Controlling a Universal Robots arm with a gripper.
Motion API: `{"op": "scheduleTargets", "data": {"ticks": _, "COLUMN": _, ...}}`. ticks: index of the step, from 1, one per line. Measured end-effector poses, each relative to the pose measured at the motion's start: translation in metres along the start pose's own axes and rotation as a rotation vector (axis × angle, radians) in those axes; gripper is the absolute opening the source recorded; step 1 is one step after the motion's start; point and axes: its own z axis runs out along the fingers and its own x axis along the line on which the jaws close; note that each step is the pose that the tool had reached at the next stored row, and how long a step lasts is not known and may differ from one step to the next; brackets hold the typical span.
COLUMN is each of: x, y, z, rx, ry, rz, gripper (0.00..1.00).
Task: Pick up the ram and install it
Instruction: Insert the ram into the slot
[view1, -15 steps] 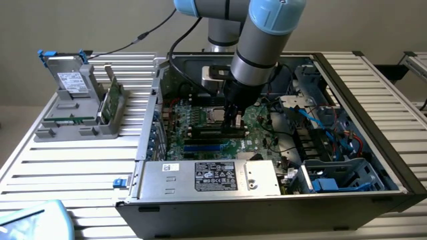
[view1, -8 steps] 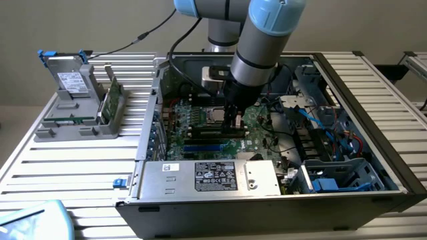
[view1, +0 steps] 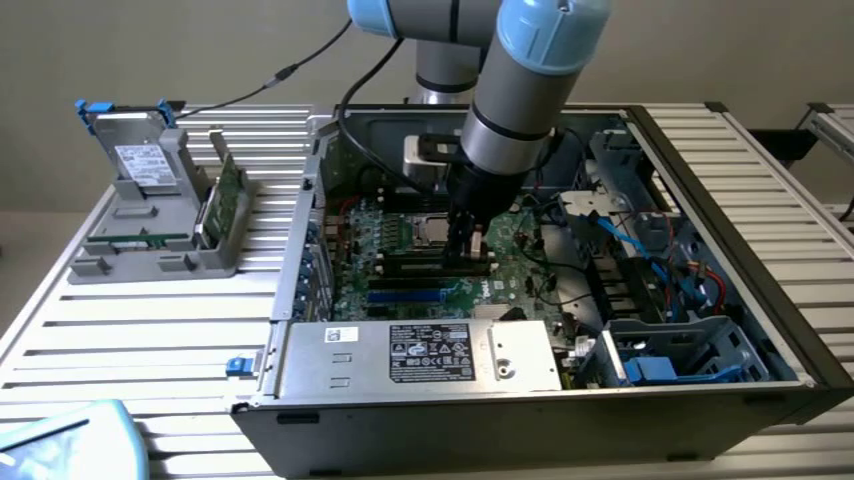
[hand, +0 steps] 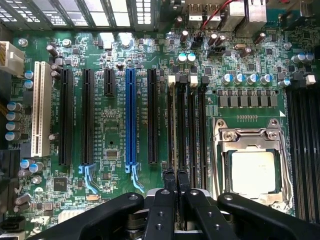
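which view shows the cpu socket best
The wrist view: the cpu socket is seen almost straight on, with its metal retention frame and silver lid uncovered. The exterior view shows the same socket as a small silver square, seen at a slant among the other board parts.

Matt black plastic gripper (hand: 176, 174). Beyond its jaws lies a glossy green board (hand: 115, 130) with black plastic slots (hand: 66, 117); beside them, a dull metal chip cover (hand: 253, 172).

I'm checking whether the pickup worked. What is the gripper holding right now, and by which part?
Cannot be told. The gripper is shut, low over the black memory slots; whether a ram stick sits in it is unclear.
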Motion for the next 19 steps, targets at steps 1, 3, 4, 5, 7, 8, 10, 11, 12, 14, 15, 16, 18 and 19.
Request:
{"op": "scheduleTargets", "data": {"ticks": 1, "x": 0.0, "y": 0.0, "z": 0.0, "rx": 0.0, "ry": 0.0, "rz": 0.0, "gripper": 0.13}}
{"op": "scheduleTargets", "data": {"ticks": 3, "x": 0.0, "y": 0.0, "z": 0.0002, "rx": 0.0, "ry": 0.0, "rz": 0.0, "gripper": 0.13}}
{"op": "scheduleTargets", "data": {"ticks": 4, "x": 0.0, "y": -0.0001, "z": 0.0005, "rx": 0.0, "ry": -0.0003, "rz": 0.0, "gripper": 0.13}}
{"op": "scheduleTargets", "data": {"ticks": 5, "x": 0.0, "y": -0.0001, "z": 0.0008, "rx": 0.0, "ry": -0.0002, "rz": 0.0, "gripper": 0.13}}
{"op": "scheduleTargets", "data": {"ticks": 7, "x": 0.0, "y": -0.0003, "z": 0.0013, "rx": -0.0001, "ry": 0.0001, "rz": 0.0, "gripper": 0.13}}
{"op": "scheduleTargets", "data": {"ticks": 8, "x": 0.0, "y": -0.0003, "z": 0.0013, "rx": -0.0001, "ry": 0.0001, "rz": 0.0, "gripper": 0.13}}
{"op": "scheduleTargets", "data": {"ticks": 10, "x": 0.0, "y": -0.0003, "z": 0.0014, "rx": -0.0001, "ry": 0.0, "rz": 0.0, "gripper": 0.13}}
{"op": "scheduleTargets", "data": {"ticks": 11, "x": 0.0, "y": -0.0003, "z": 0.0015, "rx": 0.0, "ry": -0.0002, "rz": 0.0, "gripper": 0.13}}
{"op": "scheduleTargets", "data": {"ticks": 12, "x": -0.0001, "y": -0.0003, "z": 0.0015, "rx": 0.0, "ry": -0.0002, "rz": 0.0, "gripper": 0.13}}
{"op": "scheduleTargets", "data": {"ticks": 14, "x": 0.0, "y": -0.0003, "z": 0.0018, "rx": 0.0, "ry": -0.0002, "rz": 0.0, "gripper": 0.13}}
{"op": "scheduleTargets", "data": {"ticks": 15, "x": 0.0, "y": -0.0003, "z": 0.0019, "rx": 0.0, "ry": -0.0001, "rz": 0.0, "gripper": 0.13}}
{"op": "scheduleTargets", "data": {"ticks": 16, "x": -0.0001, "y": -0.0004, "z": 0.0022, "rx": 0.0002, "ry": -0.0008, "rz": 0.0, "gripper": 0.13}}
{"op": "scheduleTargets", "data": {"ticks": 18, "x": -0.0001, "y": -0.0004, "z": 0.0022, "rx": 0.0001, "ry": -0.0007, "rz": 0.0, "gripper": 0.13}}
{"op": "scheduleTargets", "data": {"ticks": 19, "x": -0.0001, "y": -0.0004, "z": 0.0022, "rx": 0.0001, "ry": -0.0006, "rz": 0.0, "gripper": 0.13}}
